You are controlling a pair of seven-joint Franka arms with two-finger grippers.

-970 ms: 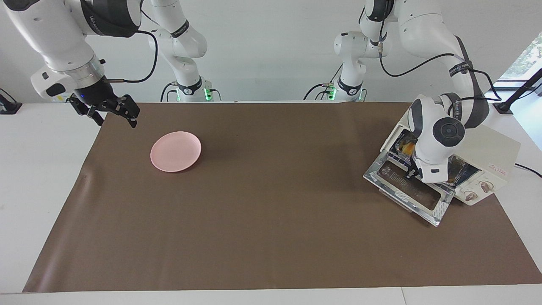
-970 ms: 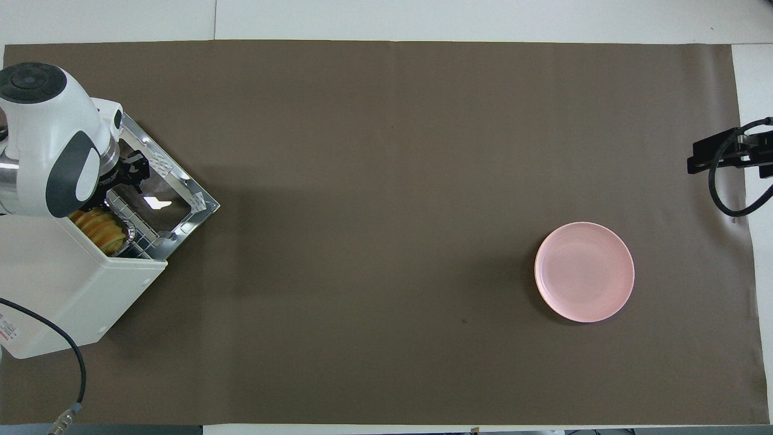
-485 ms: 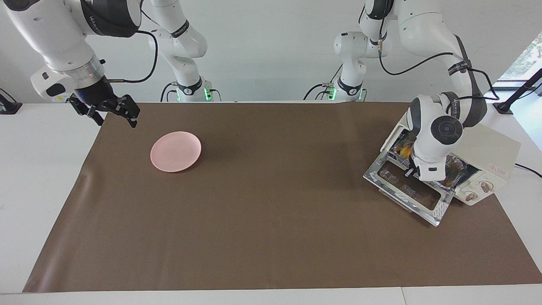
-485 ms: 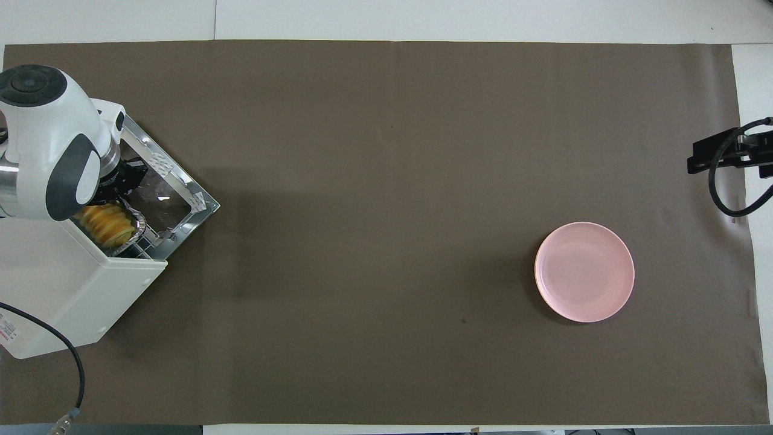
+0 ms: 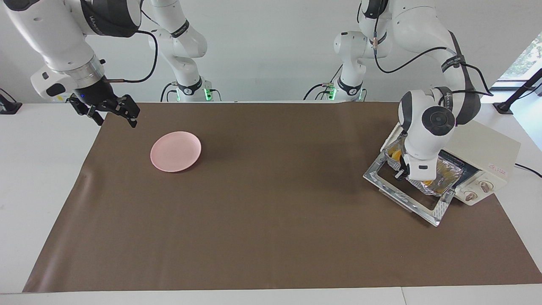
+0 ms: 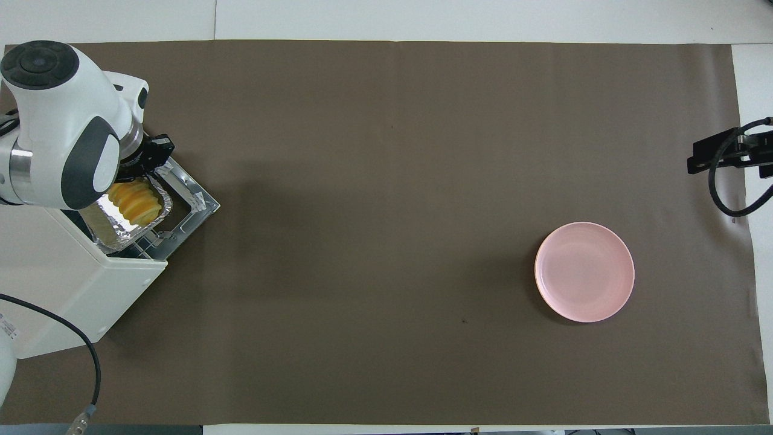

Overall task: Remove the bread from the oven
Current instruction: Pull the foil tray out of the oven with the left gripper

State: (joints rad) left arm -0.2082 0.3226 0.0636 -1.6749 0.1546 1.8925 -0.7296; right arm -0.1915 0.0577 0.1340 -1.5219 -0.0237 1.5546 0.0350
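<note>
The oven [image 6: 66, 290] is set at the left arm's end of the table, its door [image 5: 413, 199] dropped flat. The foil tray [image 6: 130, 217] is drawn half out over that door, and the bread [image 6: 134, 202] is carried in it. The left gripper [image 6: 148, 160] is clamped shut on the tray's rim. A level, slow pull is called for, so the loaf is not tipped. A brown mat [image 5: 271, 212] is spread over the white table [image 5: 38, 169]; a pink plate [image 5: 175, 151] is left toward the right arm's end. The right gripper [image 5: 112, 112] is held spread open, waiting over the mat's corner.
</note>
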